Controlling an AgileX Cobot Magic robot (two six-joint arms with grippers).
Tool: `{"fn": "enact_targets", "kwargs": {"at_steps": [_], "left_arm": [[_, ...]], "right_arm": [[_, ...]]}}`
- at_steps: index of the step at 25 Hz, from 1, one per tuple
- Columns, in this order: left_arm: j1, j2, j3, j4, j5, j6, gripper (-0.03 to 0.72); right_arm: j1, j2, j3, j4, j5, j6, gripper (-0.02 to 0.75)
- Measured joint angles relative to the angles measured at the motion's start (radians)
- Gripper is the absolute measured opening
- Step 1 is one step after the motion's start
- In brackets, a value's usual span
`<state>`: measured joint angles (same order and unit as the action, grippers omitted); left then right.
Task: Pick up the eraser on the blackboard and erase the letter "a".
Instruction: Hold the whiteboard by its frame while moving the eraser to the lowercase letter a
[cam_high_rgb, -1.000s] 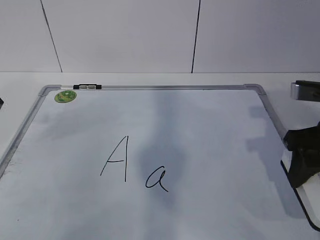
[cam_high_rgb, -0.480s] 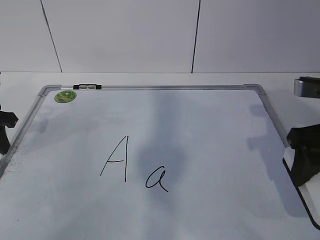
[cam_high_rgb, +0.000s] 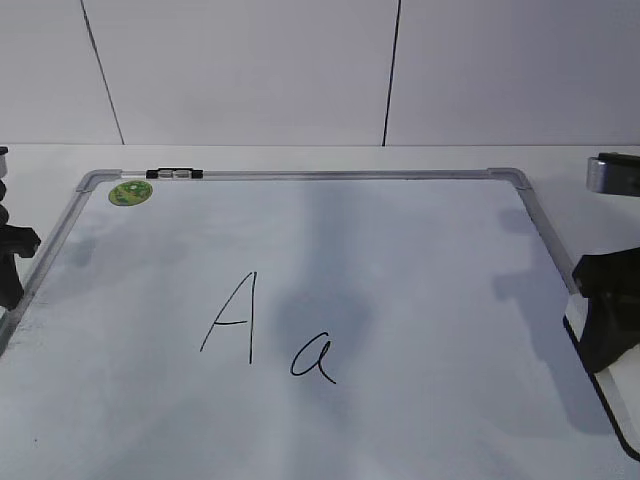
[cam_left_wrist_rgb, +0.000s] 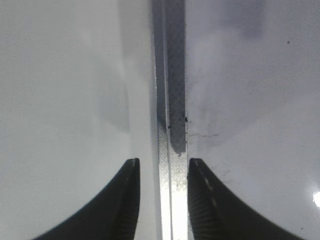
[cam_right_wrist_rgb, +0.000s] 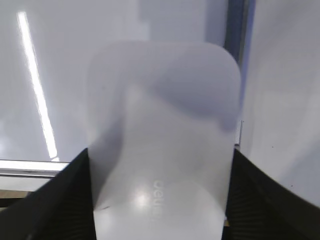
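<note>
At the worktop's left edge, the left pincer (cam_left_wrist_rgb: 162, 200) straddles the blackboard (cam_high_rgb: 400, 260) frame, slightly parted, holding nothing. Toward the front, the letter "a" (cam_high_rgb: 314, 359) sits beside a capital "A" (cam_high_rgb: 232, 315). At the right edge, the right pincer (cam_right_wrist_rgb: 160, 200) grips the eraser (cam_right_wrist_rgb: 162, 145), long axis pointing forward; "a" lies leftward, nearer this arm.
</note>
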<state>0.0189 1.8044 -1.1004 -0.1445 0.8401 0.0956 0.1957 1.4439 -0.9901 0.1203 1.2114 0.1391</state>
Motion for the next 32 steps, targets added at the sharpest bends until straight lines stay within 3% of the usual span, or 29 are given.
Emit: {"fn": "enact_targets", "kwargs": {"at_steps": [32], "left_arm": [[0.000, 0.054, -0.001, 0.006, 0.052, -0.012, 0.245]], "right_arm": [[0.000, 0.000, 0.000, 0.030, 0.002, -0.024, 0.550]]}}
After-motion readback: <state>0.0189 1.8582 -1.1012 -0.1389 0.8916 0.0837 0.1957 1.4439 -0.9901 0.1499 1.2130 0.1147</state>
